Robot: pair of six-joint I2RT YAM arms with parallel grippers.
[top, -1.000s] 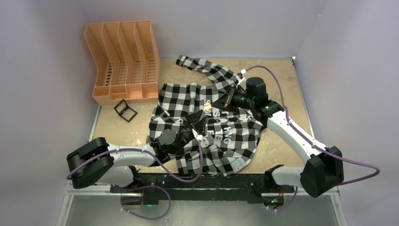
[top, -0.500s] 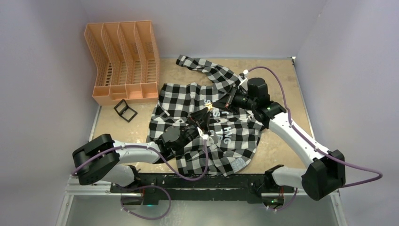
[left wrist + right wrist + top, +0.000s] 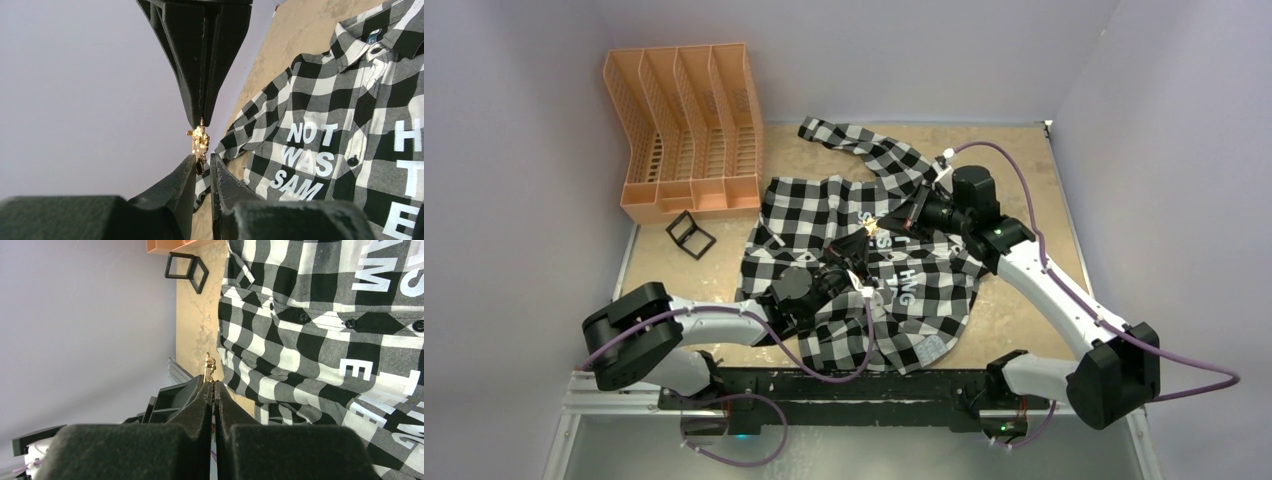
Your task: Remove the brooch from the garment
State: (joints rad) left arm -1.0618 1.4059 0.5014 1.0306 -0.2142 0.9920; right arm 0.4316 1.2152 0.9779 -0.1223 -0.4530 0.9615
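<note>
The gold brooch (image 3: 873,221) hangs in the air above the black-and-white check garment (image 3: 824,205), which lies flat on the table. My right gripper (image 3: 886,221) is shut on the brooch's pin end (image 3: 210,365). My left gripper (image 3: 862,238) comes up from below. Its fingers (image 3: 187,172) stand narrowly apart around the brooch's lower end (image 3: 200,141), one finger touching it, a thin gap on the other side. The right gripper's tips (image 3: 201,120) meet the brooch from above in the left wrist view. The garment also shows in the left wrist view (image 3: 320,125) and the right wrist view (image 3: 310,340).
An orange slotted file rack (image 3: 686,130) stands at the back left. A small black wire frame (image 3: 690,235) lies in front of it, left of the shirt. A sleeve (image 3: 854,140) reaches toward the back. Purple cables trail from both arms.
My left gripper has moved slightly up and right at the brooch. My right gripper has held the brooch almost in place, shifting slightly right.
</note>
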